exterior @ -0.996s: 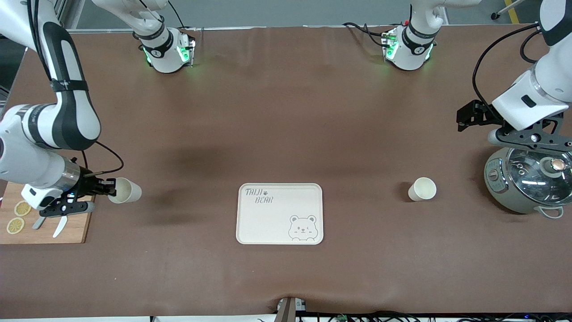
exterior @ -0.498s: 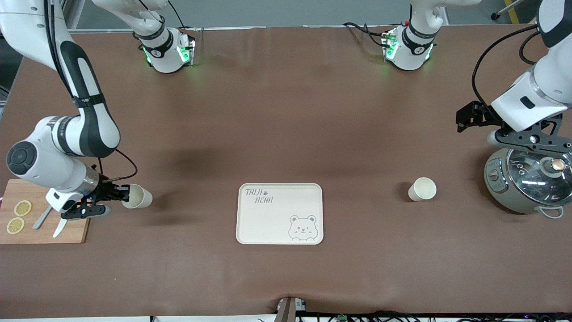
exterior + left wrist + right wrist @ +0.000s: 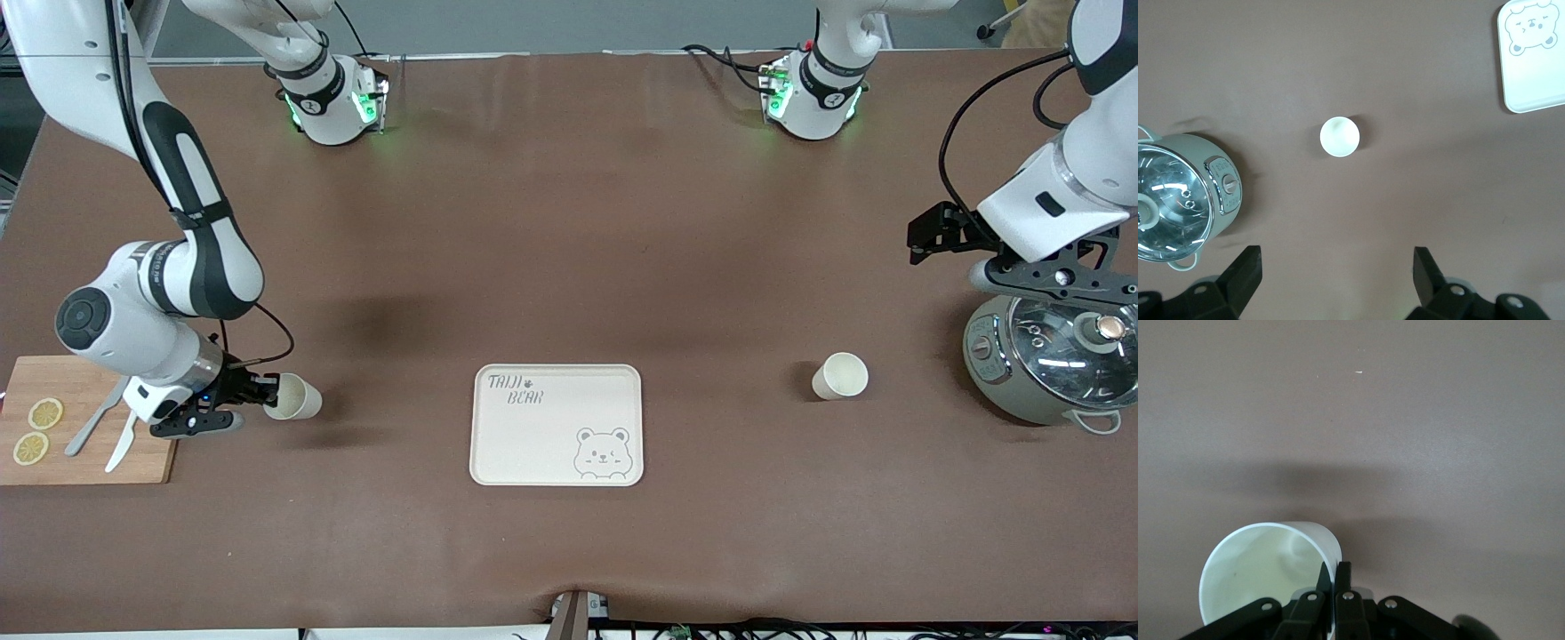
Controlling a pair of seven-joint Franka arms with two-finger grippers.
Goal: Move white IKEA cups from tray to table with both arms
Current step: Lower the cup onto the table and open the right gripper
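My right gripper (image 3: 267,392) is shut on the rim of one white cup (image 3: 296,397), holding it over the brown table between the cutting board and the bear tray (image 3: 556,425). In the right wrist view the fingers (image 3: 1337,577) pinch the wall of this cup (image 3: 1261,570), one inside and one outside. The second white cup (image 3: 840,375) stands upright on the table between the tray and the cooker; it also shows in the left wrist view (image 3: 1339,136). My left gripper (image 3: 1058,277) hangs open and empty over the cooker's farther edge, apart from that cup.
A grey-green cooker with a glass lid (image 3: 1049,356) stands at the left arm's end. A wooden cutting board (image 3: 84,436) with lemon slices and a knife lies at the right arm's end. The tray corner shows in the left wrist view (image 3: 1531,53).
My right arm has carried its cup away from the cutting board toward the tray. The left arm and the standing cup have not moved.
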